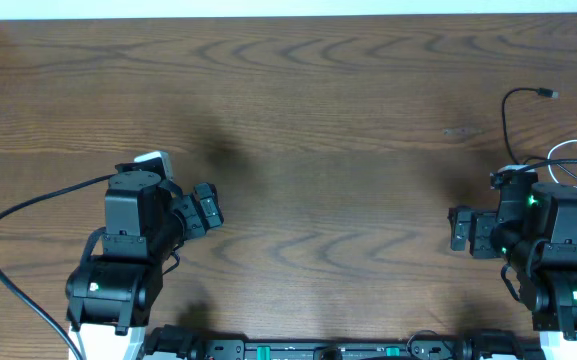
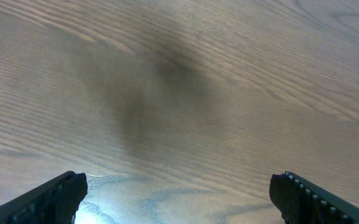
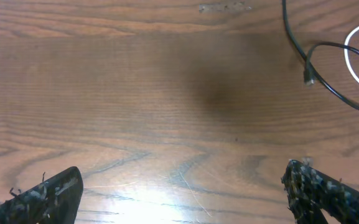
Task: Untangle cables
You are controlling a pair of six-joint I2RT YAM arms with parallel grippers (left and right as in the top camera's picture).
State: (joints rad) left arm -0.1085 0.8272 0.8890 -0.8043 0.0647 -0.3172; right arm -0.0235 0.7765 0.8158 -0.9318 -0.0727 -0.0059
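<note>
The black cable (image 1: 505,118) lies at the far right of the table, its small plug (image 1: 547,93) pointing right. The white cable (image 1: 575,152) loops beside it near the right edge, partly hidden behind the right arm. In the right wrist view the black cable (image 3: 290,38) and a plug end (image 3: 308,78) show at the top right, crossing by the white loop (image 3: 352,61). My right gripper (image 1: 455,228) (image 3: 182,183) is open and empty, left of the cables. My left gripper (image 1: 213,210) (image 2: 179,190) is open and empty over bare wood, far from them.
The wooden table (image 1: 318,120) fills the view. A thick black wire (image 1: 23,212) fixed to the left arm curves over the table's left side. The table's far edge (image 1: 288,17) meets a white surface.
</note>
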